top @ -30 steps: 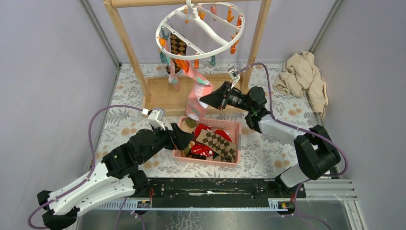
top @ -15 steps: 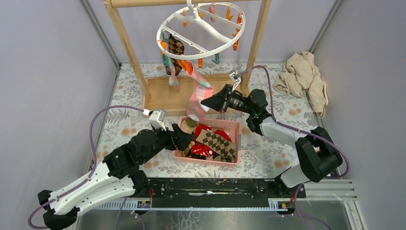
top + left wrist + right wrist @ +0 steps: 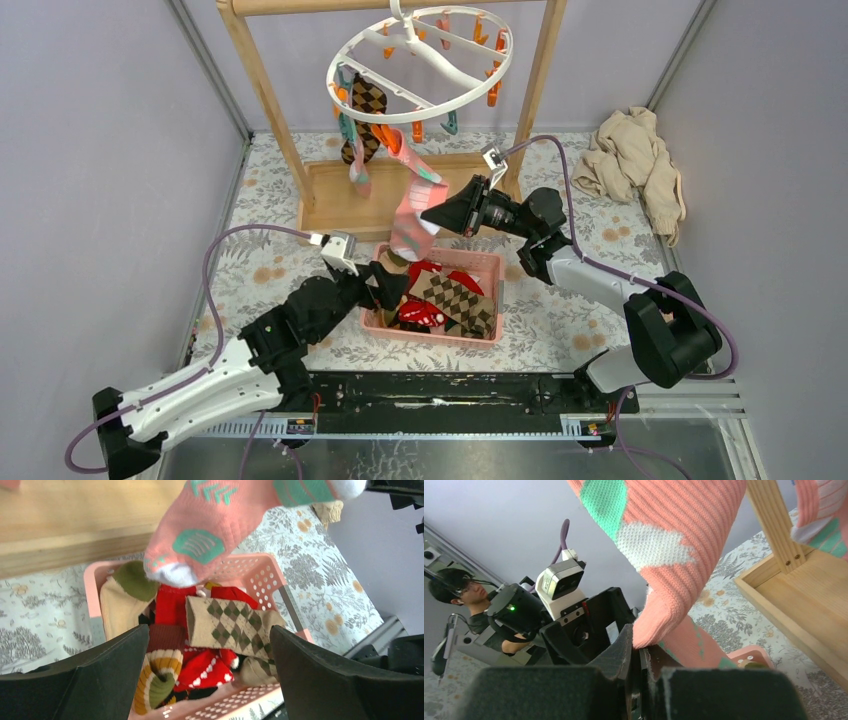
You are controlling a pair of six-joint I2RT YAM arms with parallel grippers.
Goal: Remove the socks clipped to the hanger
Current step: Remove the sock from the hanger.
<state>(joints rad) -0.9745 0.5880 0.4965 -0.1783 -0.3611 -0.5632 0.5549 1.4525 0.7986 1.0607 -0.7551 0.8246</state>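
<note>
Pinching the pink sock, right end effector, plainest wrist-side; left end effector agape.

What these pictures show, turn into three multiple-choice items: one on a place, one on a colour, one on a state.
1. Where does the pink basket stand?
A) on a chair
B) on the table, in front of the wooden rack
C) hanging from the rack's top bar

2. What colour is the sock in the right gripper?
A) pink with teal marks
B) purple-striped
C) dark checked

3. How is the left gripper?
A) shut, holding nothing
B) shut on the basket rim
C) open, holding nothing

Answers:
1 B: the top view shows it on the floral table, nearer than the rack.
2 A: both wrist views show pink knit with teal patches.
3 C: its jaws stand wide apart over the basket.
</note>
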